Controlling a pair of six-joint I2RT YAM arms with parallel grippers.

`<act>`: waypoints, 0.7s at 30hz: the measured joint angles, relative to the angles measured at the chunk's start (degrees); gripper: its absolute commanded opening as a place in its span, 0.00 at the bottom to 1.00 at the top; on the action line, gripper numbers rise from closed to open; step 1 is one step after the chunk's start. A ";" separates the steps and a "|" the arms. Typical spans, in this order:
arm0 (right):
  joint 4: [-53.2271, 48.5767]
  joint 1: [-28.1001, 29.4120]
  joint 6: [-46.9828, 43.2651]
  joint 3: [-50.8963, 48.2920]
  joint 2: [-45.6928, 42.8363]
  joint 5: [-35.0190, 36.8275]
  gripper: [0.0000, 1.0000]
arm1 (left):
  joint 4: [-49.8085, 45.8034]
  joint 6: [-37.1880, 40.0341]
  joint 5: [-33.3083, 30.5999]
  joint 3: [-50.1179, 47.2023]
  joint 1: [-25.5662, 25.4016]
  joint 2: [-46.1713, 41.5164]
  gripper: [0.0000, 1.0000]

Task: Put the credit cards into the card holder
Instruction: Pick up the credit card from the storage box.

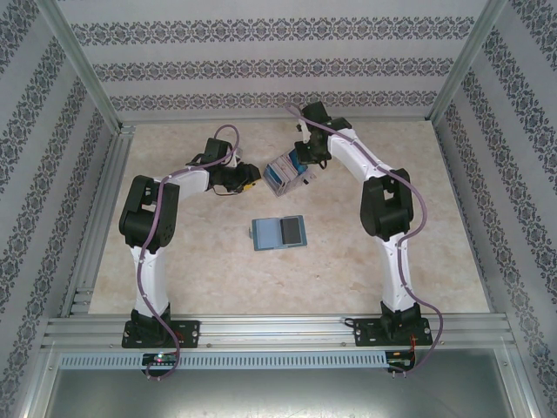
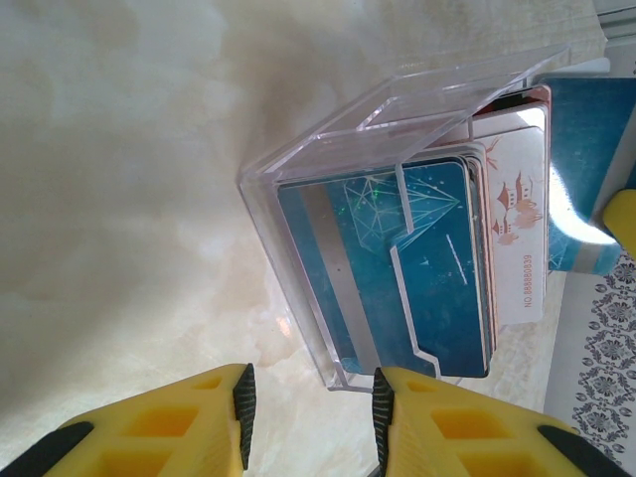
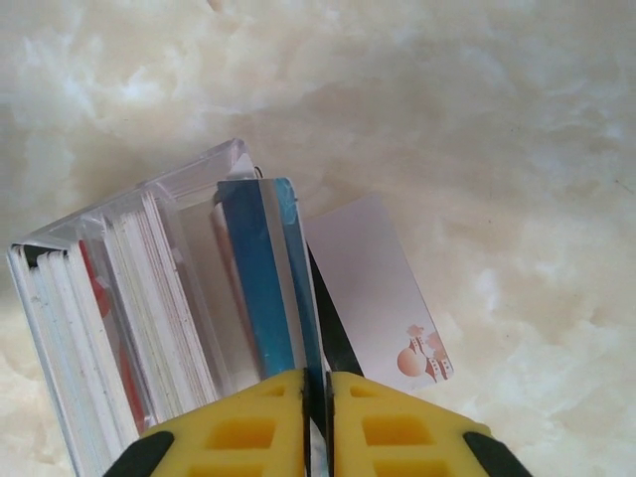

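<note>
Nearest you, the arm bases (image 1: 152,331) sit bolted along the front edge of the marbled worktop (image 1: 348,261). Just past them, between the two arms, the card holder (image 1: 278,232) lies opened flat. Its paler half is on the left and its darker half on the right, and it is well apart from both pincers.

Farther in, a clear plastic box (image 1: 280,174) stands packed with the credit cards (image 2: 427,268) — blue ones against one wall, white ones with red print behind them. Your left pincer (image 2: 313,397) hangs low beside the box with its yellow fingers (image 2: 199,417) spread. The box's lower corner sits just ahead of the gap, and you cannot tell whether the finger on that side touches it.

On the opposite side, your right pincer (image 3: 317,397) is pressed nearly together, pinching the edge of a blue card that stands at the open side of the box. Just right of that grip and outside the box is a pale lilac card (image 3: 373,288) with a small red-brown picture in its corner — you cannot tell whether it lies flat or leans.

Beyond the box, bare worktop runs back to the patterned wall (image 1: 261,70).
</note>
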 measured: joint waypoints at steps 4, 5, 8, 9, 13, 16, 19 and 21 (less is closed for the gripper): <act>0.15 0.00 0.00 -0.15 -0.98 -0.15 0.08 | 0.00 0.00 0.09 0.00 0.00 0.00 0.38; 0.22 -0.02 0.00 -0.15 -1.11 -0.17 0.08 | 0.00 0.00 0.13 0.00 -0.02 0.00 0.38; 0.39 -0.02 0.02 -0.22 -1.38 -0.44 0.07 | 0.00 0.00 0.13 0.00 -0.13 0.00 0.38; 0.50 -0.07 0.04 -0.24 -1.40 -0.72 0.07 | -0.02 0.00 0.13 0.00 -0.22 0.00 0.38; 2.16 -0.79 0.48 -1.88 -2.05 -3.93 0.07 | -0.02 0.00 0.15 0.00 -0.57 0.00 0.38; 4.09 -1.88 1.62 -4.66 -3.52 -7.32 0.07 | -0.02 0.00 0.15 0.00 -0.66 0.00 0.38; 5.97 -2.67 2.67 -7.58 -5.75 -10.38 0.07 | -0.02 0.02 0.13 0.00 -0.66 -0.02 0.38; 6.95 -3.10 3.28 -9.42 -7.74 -11.78 0.07 | -0.02 0.02 0.13 -0.33 -0.66 -0.31 0.38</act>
